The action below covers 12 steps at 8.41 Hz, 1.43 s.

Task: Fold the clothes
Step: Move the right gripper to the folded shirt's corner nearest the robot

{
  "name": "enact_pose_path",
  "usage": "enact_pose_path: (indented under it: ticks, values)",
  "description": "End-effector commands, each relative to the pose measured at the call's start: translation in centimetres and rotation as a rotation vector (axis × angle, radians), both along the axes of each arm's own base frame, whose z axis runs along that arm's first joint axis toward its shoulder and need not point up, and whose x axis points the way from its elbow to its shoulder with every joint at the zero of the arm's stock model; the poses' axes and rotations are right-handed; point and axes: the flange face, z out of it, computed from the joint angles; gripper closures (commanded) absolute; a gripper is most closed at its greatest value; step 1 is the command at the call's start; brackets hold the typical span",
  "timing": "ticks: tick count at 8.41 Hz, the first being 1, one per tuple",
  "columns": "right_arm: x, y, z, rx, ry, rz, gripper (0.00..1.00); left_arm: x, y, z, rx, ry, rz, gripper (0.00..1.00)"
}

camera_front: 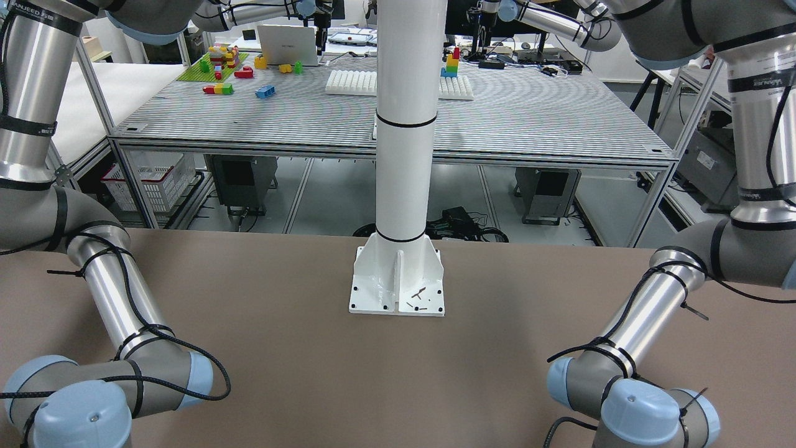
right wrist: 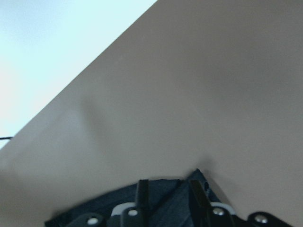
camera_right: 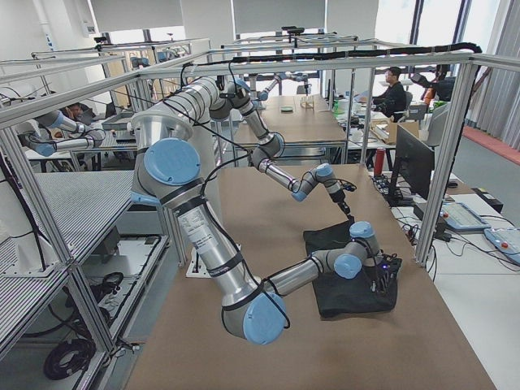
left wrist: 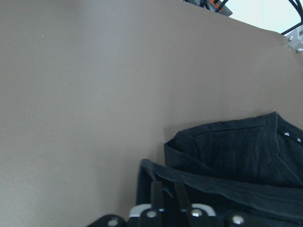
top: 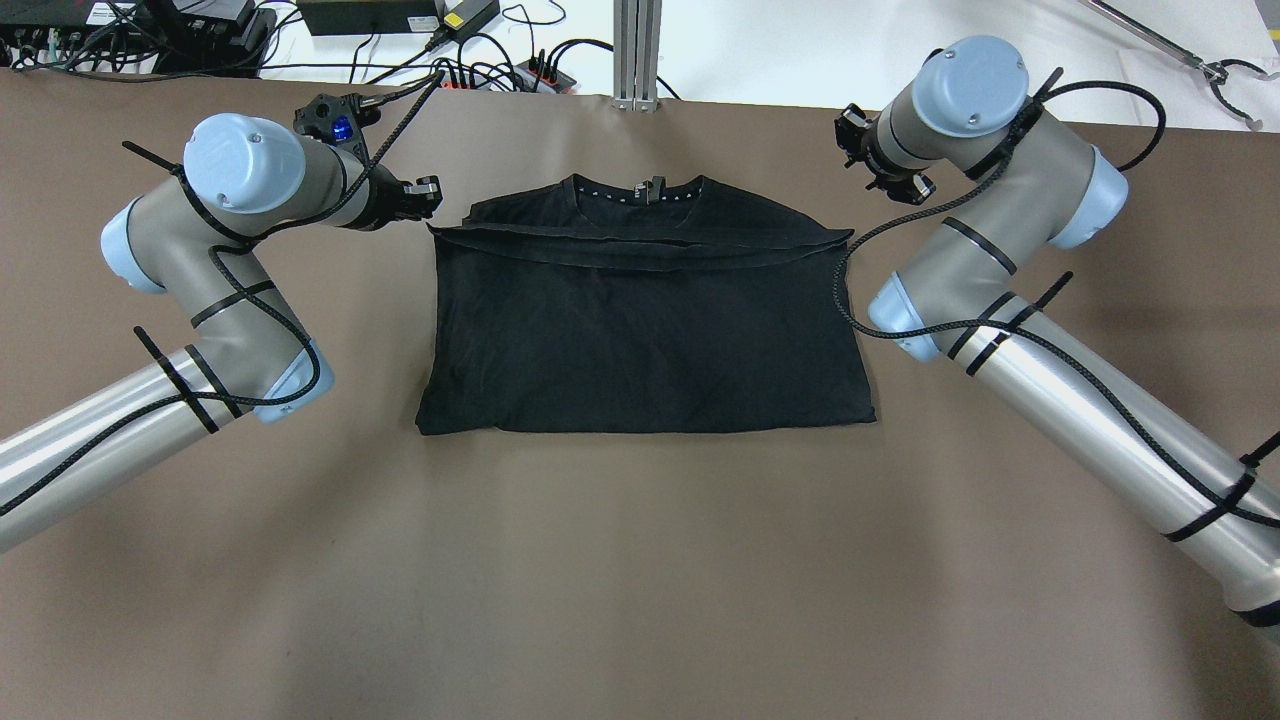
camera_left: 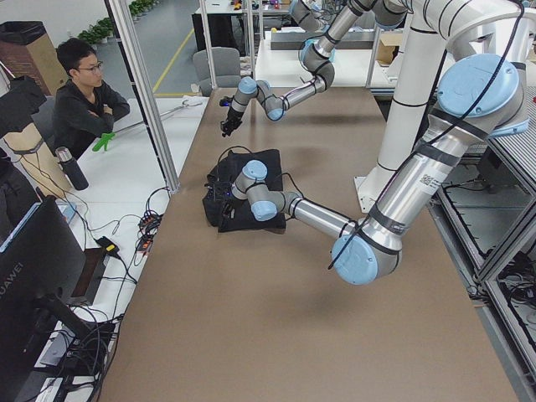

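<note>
The table (top: 640,560) carries the clothes (top: 640,330) flat, centre-far. The left gripper (left wrist: 166,185) is at the far-left fold corner, jaws narrow, grip indeterminable. The right gripper (right wrist: 168,183) is at the far-right corner, jaws parted and empty. The symmetric stationing likely keeps the fold even.

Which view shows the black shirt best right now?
Overhead exterior: the whole black shirt lies flat, unobstructed, a fold edge running below the collar. Side views show it small, partly behind an arm; wrist views catch only corners; front-facing misses it.
</note>
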Motion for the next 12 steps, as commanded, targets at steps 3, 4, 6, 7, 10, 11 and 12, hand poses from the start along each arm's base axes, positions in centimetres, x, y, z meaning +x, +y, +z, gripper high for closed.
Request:
enact_pose_path:
  ticks: [3, 4, 6, 7, 10, 11, 12]
  values:
    - [0.5, 4.1, 2.4, 0.008, -0.071, 0.088, 0.16, -0.4, -0.3, -0.1, 0.0, 0.011, -0.011, 0.44]
    - [-0.8, 9.6, 3.4, 0.031, -0.09, 0.026, 0.18, -0.4, -0.3, -0.2, -0.001, 0.014, -0.014, 0.44]
    - [-2.8, 18.4, 5.2, 0.042, -0.108, -0.086, 0.26, -0.5, -0.2, -0.5, 0.004, 0.022, -0.021, 0.43]
    - [-4.5, 21.8, 6.9, 0.029, -0.093, -0.137, 0.3, -0.6, -0.2, -0.6, 0.007, 0.022, -0.022, 0.43]
    - [-5.4, 23.7, 10.1, -0.001, -0.047, -0.176, 0.34, -0.5, -0.2, -1.0, 0.011, 0.025, -0.024, 0.42]
    - [-5.6, 24.0, 10.4, -0.004, -0.041, -0.18, 0.34, -0.7, -0.1, -1.3, 0.018, 0.03, -0.027, 0.42]
    - [-6.0, 24.3, 10.6, 0.003, -0.03, -0.178, 0.37, -0.8, 0.1, -1.5, 0.02, 0.034, -0.027, 0.42]
